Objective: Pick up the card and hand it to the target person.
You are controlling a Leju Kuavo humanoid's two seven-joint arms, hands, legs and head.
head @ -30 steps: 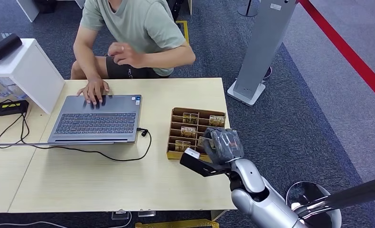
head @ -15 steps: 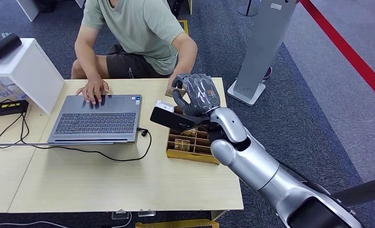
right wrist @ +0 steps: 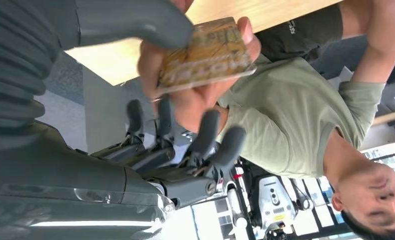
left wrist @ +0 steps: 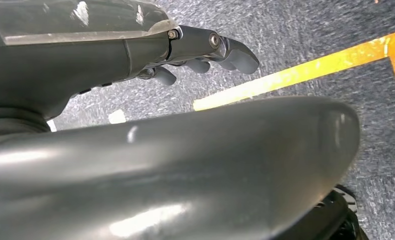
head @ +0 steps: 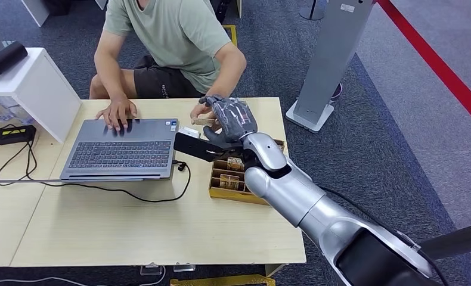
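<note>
At the far left of the counter [head: 132, 214] sits a white box [head: 39, 89] with black cables beside it, then an open laptop [head: 123, 149] on which the person [head: 173, 42] rests one hand [head: 118, 112]. Right of the laptop, near the counter's far edge, the robot's right hand [head: 230, 119] is stretched out toward the person, with the card [head: 204, 121] at its fingertips. In the right wrist view the card [right wrist: 205, 55] lies between the grey thumb and the person's other hand [right wrist: 195, 85], whose fingers are wrapped around its edges from the far side; the robot's darker fingers [right wrist: 210, 135] stand spread below it and do not press on it. So the right hand looks to be loosening, the thumb perhaps touching the card, though I cannot tell for certain whether it pinches or merely rests there.

Further right, under the silver forearm, is the brown divided tray [head: 242, 173] with more cards in its slots.

The left hand [left wrist: 205, 50] hangs over grey carpet, fingers loosely curled and holding nothing.

By my reading, the pick-up is done and the handover is at its last stage: what remains is a full release and drawing the arm back.
</note>
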